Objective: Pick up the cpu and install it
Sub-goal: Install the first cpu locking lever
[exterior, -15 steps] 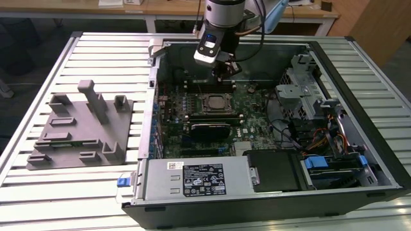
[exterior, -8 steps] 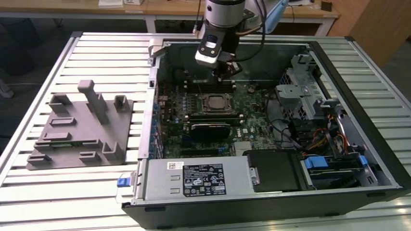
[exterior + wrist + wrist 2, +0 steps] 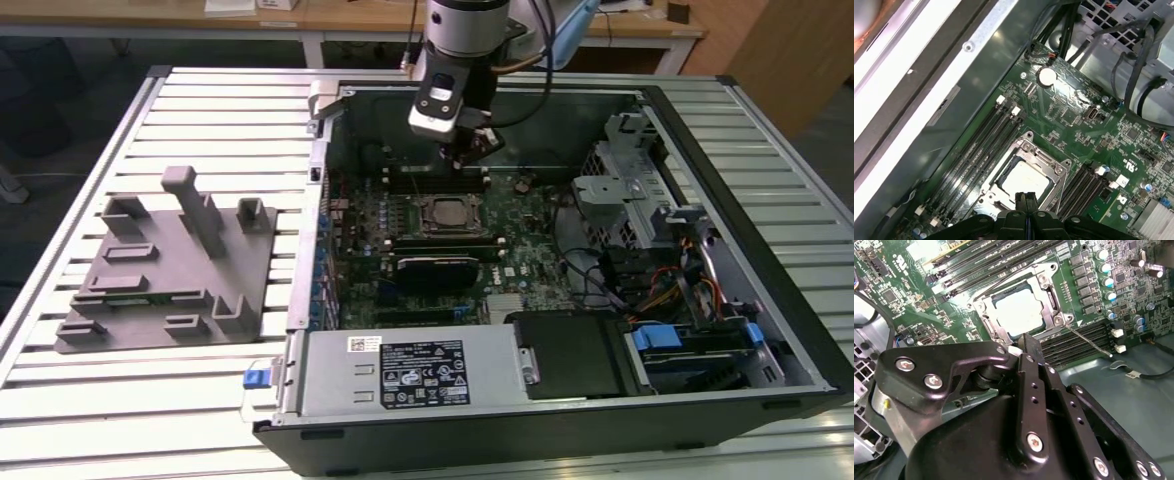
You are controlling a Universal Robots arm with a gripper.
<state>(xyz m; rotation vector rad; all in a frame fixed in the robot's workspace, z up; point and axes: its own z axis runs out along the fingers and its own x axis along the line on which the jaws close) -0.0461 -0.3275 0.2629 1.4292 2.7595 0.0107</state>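
The small flat square cpu with a silvery-grey metal top (image 3: 1021,312) is seen lying flat inside the dark square socket with a metal frame (image 3: 985,320) on the green motherboard (image 3: 1079,125), within the open black computer case (image 3: 747,150). The black gripper (image 3: 1026,199) is held just above the socket's near edge in both wrist views, its fingers pressed together with nothing between them. The chip's top faces upward; being square, no long axis is apparent, and its edges appear aligned with the socket frame. The thin metal lever (image 3: 1089,341) is seen slanting away from the socket corner. A chip seated slightly askew could, it is judged, bend contacts if pressed down. The large grey plastic tray with upright posts (image 3: 167,270) stands on the slatted metal table (image 3: 147,400), at the exterior view's left.
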